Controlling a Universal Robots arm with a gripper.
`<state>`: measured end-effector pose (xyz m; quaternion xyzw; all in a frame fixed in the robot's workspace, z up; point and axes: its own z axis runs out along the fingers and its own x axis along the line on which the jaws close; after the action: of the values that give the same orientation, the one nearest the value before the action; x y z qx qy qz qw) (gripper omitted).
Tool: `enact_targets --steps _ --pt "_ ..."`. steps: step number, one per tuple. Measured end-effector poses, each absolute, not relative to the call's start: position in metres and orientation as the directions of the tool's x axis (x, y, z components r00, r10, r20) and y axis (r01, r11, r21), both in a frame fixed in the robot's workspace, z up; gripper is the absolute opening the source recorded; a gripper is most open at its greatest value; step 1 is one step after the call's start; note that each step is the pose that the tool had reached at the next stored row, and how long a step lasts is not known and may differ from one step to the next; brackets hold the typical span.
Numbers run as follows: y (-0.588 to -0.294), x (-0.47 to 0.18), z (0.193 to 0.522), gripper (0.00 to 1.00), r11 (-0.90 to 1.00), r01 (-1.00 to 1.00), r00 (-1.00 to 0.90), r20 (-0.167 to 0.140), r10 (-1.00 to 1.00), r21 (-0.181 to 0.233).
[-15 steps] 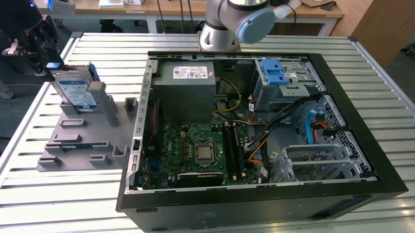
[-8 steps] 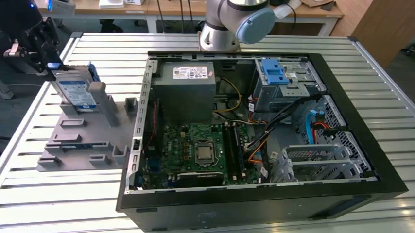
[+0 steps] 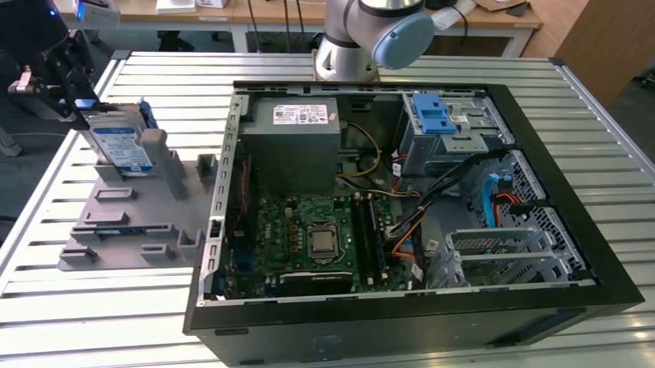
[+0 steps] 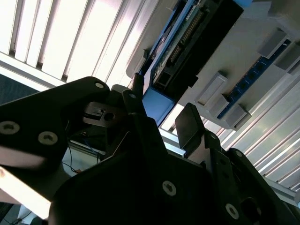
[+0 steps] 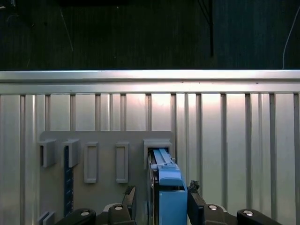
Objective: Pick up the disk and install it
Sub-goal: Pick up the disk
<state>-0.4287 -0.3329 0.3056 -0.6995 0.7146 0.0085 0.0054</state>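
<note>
The disk [image 3: 119,144] is a silver drive with a white-and-blue label in a blue carrier. It stands on edge in a slot of the grey holder [image 3: 123,230] at the exterior view's left. My gripper [image 3: 74,98] is at the disk's far upper end. In the first wrist view the disk's blue edge [image 5: 167,187] runs between the fingers of the gripper [image 5: 161,200], which stands open around it. One finger [image 5: 195,202] is close against the carrier and the other has a small gap. In the second wrist view the gripper [image 4: 161,108] straddles the carrier's blue end [image 4: 155,107].
The open black computer case [image 3: 573,253] lies on the slatted metal table [image 3: 113,322]. It holds a grey power supply [image 3: 294,138], a motherboard [image 3: 317,238] and a drive bay with a blue latch [image 3: 434,115]. The arm's base [image 3: 353,46] stands behind the case.
</note>
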Motion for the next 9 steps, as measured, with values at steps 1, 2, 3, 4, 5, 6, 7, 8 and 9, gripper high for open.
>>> enact_targets --steps 1,2,3,4,5,6,7,8,9 --pt "-0.3327 -0.4288 0.3048 0.55 0.021 -1.000 -0.021 -0.019 -1.000 0.005" --pt "-0.3327 -0.4288 0.3040 0.55 0.021 -1.000 -0.021 -0.019 -1.000 0.005" --pt "-0.3327 -0.4288 0.3032 0.55 0.021 -1.000 -0.021 -0.019 -1.000 0.005" --pt "-0.3327 -0.4288 0.3023 0.55 0.021 -1.000 -0.021 -0.019 -1.000 0.005" --pt "-0.3326 -0.4288 0.3013 0.55 0.021 -1.000 -0.021 -0.019 -1.000 0.005" --pt "-0.3325 -0.4288 0.3004 0.55 0.021 -1.000 -0.021 -0.019 -1.000 0.005" --pt "-0.3318 -0.4289 0.2999 0.55 0.022 -1.000 -0.022 -0.019 -1.000 0.006" --pt "-0.3307 -0.4288 0.2995 0.55 0.021 -1.000 -0.022 -0.019 -1.000 0.006" --pt "-0.3294 -0.4288 0.2991 0.55 0.021 -1.000 -0.021 -0.019 -1.000 0.006"
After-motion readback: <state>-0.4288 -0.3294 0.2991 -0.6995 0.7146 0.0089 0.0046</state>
